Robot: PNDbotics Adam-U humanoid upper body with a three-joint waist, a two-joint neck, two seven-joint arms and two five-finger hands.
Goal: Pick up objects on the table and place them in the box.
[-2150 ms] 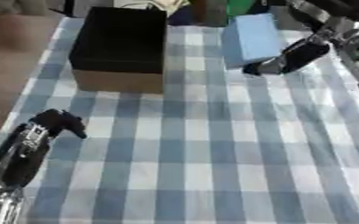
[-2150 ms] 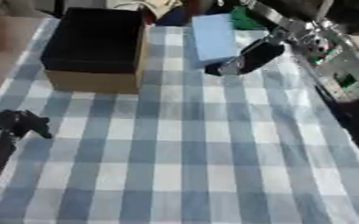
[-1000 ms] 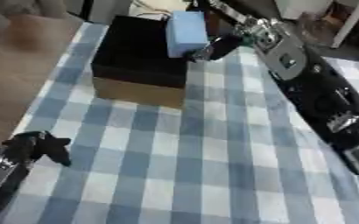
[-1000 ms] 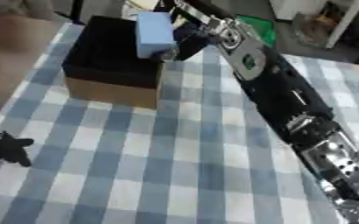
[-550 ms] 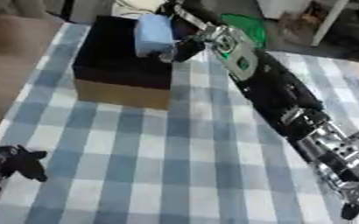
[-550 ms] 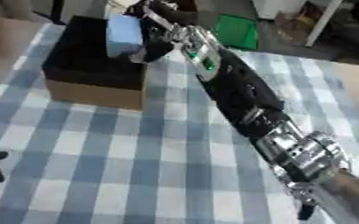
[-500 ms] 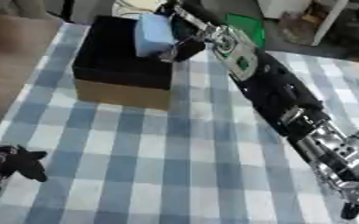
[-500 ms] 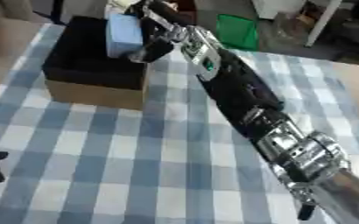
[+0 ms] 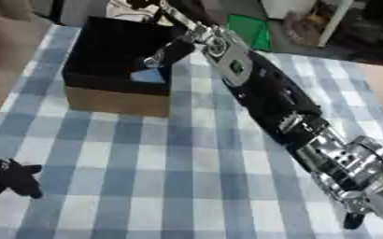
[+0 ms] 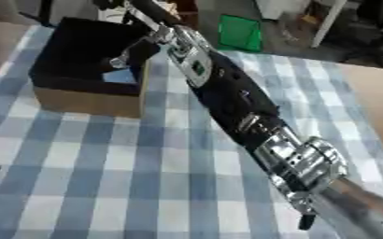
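- Tabletop [image 9: 170,186]: blue-and-white checked cloth over the whole work area. No loose item shows on the cloth in either view.
- Right arm [image 9: 276,100]: black with silver joints, running from the near right corner diagonally to the far left, reaching over the box.
- Box [image 9: 117,100]: far left on the cloth, brown card outside, black inside, open at the top.
- Right hand [image 9: 168,52]: over the box's right wall, dipped into the opening. Fingers [image 10: 132,53] point sideways toward the block. They have spread away and let go of it.
- Left hand [image 9: 11,177]: near left corner, idle above the cloth, holding nothing. Fingers are spread open, dark against the checks.
- Block [image 9: 150,75]: light blue, flat-faced, inside the box against its near right wall, just under the right hand. Only one pale face shows; the rest is lost in shadow.
- Handling, judged: the block looks like foam or a sponge, so light and soft, likely to give under a pinch rather than slip. Not fragile. Best taken across its two broad faces, thumb on one, fingers on the other, near the middle so it does not swing.
- Stage, judged: block is in the box, already let go; lifting the hand clear is what remains.
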